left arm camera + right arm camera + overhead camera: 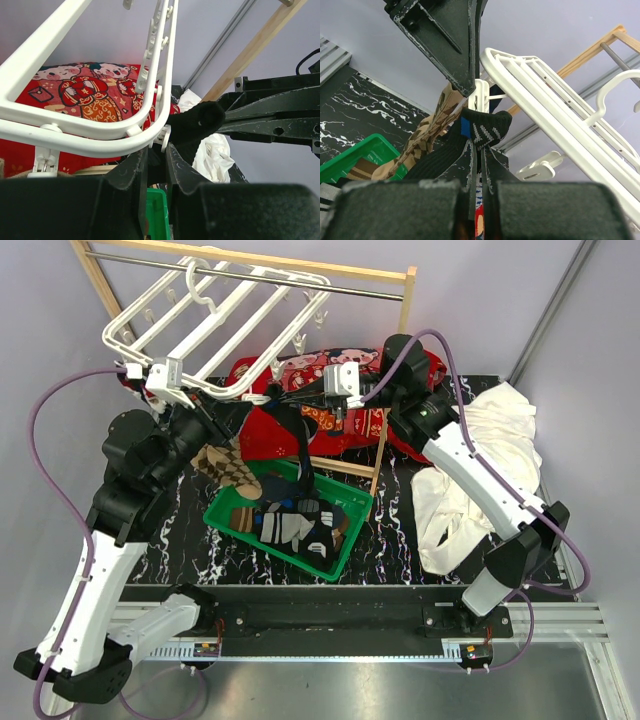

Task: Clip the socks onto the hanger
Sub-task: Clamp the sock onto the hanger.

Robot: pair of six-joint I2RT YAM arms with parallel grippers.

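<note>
Nearest me on the black marbled table (180, 540) sits the green basket (262, 543) with a loose heap of socks (290, 525) inside. The white cloth (480, 480) lies bunched to its right, under the right arm.

Over the basket's far left corner hangs the argyle sock (225, 468). Its top goes up behind the left fingers, so I cannot tell what holds it. Just right of it the dark sock (300, 450) hangs straight down, its lower end reaching into the basket.

Above them the two pincers meet nose to nose. The right gripper (481, 150) has its fingers closed flat on the dark sock's cuff, with the white-flecked fabric bulging out past the tips. The left gripper (157, 150) comes in from the other side with its fingers drawn to a narrow gap, pinching a white clip (479, 100) at the near rim of the hanger (545, 102). The cuff sits right against that clip. Both sets of fingers crowd the spot, so I cannot see whether the clip's mouth has the fabric.

Behind the pincers the red cloth (345, 425) lies spread over the table. The hanger tilts up and away from there, and its hook goes over the metal rod of the wooden rack (407, 300) at the back.
</note>
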